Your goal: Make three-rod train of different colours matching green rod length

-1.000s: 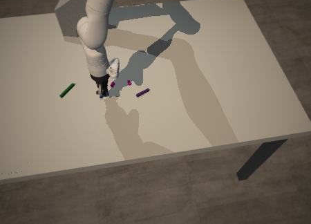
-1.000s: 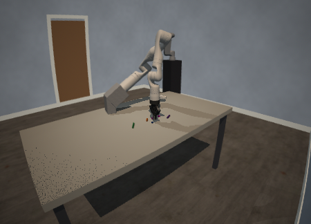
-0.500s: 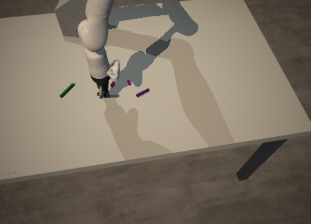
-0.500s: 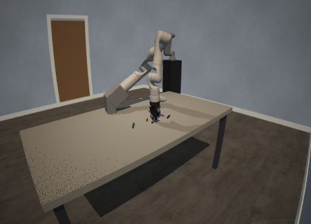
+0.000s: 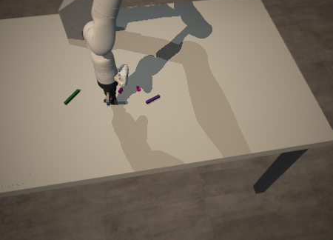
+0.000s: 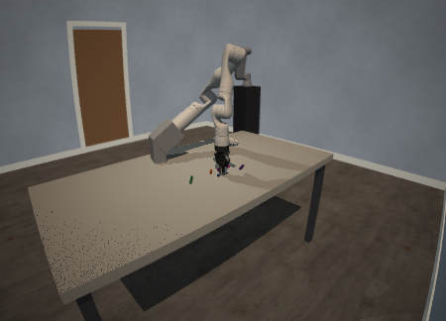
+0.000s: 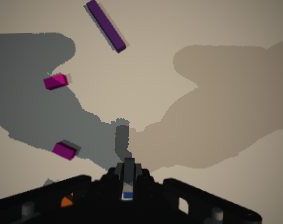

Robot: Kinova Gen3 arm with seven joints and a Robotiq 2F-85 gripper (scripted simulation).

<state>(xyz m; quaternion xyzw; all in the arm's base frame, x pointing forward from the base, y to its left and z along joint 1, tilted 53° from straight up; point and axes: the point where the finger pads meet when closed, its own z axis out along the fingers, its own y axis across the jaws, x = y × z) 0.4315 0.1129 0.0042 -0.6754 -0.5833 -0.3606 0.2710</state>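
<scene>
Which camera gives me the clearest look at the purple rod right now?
The wrist view: the purple rod lies large and sharp across its upper part, unobstructed. The top view shows it whole but small, right of the claw. In the exterior view it is only a tiny fleck.

The orange rod [image 7: 66, 201] shows only a sliver behind the tool [image 7: 127, 186], which hides most of the blue rod [image 7: 127, 194].
</scene>
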